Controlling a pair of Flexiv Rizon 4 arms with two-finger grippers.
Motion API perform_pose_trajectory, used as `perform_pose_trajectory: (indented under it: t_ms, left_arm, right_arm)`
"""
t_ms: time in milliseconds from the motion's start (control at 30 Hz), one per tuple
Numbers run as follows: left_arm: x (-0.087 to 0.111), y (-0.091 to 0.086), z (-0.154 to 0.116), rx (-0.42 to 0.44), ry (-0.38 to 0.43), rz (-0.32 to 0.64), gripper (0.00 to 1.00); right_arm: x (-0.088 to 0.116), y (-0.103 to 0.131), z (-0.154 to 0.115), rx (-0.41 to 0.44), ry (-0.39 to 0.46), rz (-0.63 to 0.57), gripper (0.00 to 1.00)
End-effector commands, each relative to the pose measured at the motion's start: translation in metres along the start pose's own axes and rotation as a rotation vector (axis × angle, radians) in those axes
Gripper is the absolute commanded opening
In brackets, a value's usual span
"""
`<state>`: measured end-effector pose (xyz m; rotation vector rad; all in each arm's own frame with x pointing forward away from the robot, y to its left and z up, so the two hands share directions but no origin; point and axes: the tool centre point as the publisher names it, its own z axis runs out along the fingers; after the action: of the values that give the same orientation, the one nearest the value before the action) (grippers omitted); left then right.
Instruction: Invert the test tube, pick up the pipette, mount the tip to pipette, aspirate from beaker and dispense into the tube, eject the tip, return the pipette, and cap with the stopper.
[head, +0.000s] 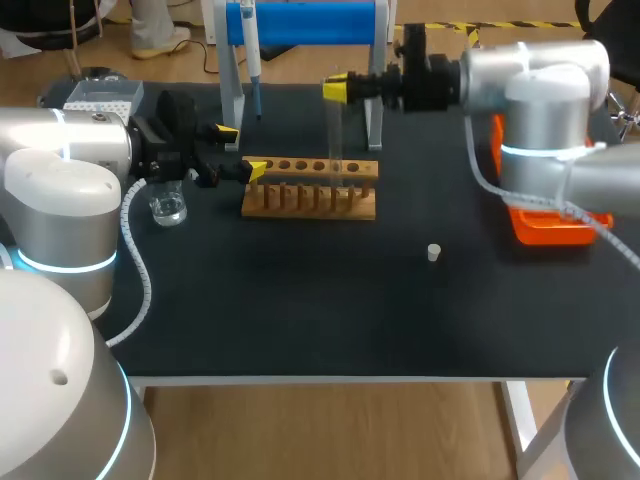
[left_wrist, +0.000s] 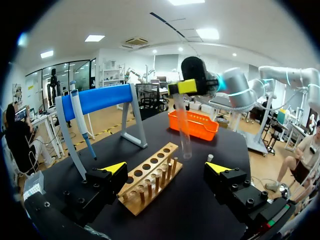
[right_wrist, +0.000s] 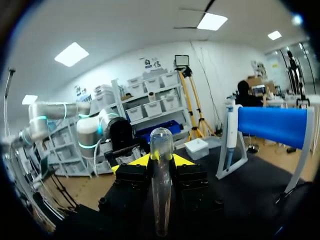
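Fingers of the right gripper pinch the clear test tube from two sides near its top. The tube hangs upside down below them, over the wooden rack. The left gripper has its fingers spread wide, with the rack's end just ahead and the beaker beside them. The stopper lies well apart from both.

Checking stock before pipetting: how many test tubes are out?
1: test tube held in the right gripper above the wooden rack; the rack's holes look empty.

Orange bin well right of wooden rack
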<state>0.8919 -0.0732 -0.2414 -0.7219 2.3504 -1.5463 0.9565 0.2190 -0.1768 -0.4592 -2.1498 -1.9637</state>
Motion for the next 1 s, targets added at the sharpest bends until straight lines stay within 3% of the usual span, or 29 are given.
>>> perform_pose_trajectory:
  t_ms: [33, 67, 133, 733, 933, 1000]
  left_arm:
    - [0.0002, 0.0, -0.0006, -0.001, 0.0, 0.0, 1.0]
    - [0.0002, 0.0, -0.0006, -0.001, 0.0, 0.0, 1.0]
    - [0.0002, 0.0, -0.0006, -0.001, 0.0, 0.0, 1.0]
    - [0.0002, 0.0, -0.0006, -0.001, 0.0, 0.0, 1.0]
    - [0.0002, 0.0, -0.0006, -0.001, 0.0, 0.0, 1.0]
    - [0.0002, 0.0, -0.0006, -0.001, 0.0, 0.0, 1.0]
  right_arm:
    - [-0.0218, 0.0011, 0.0079, 0.361, -0.019, 1.383, 0.0]
    - [-0.0228, 0.0, 0.0084, 0.397, 0.034, 1.542, 0.0]
    - [-0.0217, -0.0018, 0.0084, 0.43, 0.092, 1.733, 0.0]
    - [-0.0217, -0.0018, 0.0084, 0.43, 0.092, 1.733, 0.0]
    - [-0.017, -0.0065, 0.003, 0.441, 0.249, 1.73, 0.0]
    - [-0.0153, -0.0068, 0.0016, 0.435, 0.265, 1.697, 0.0]
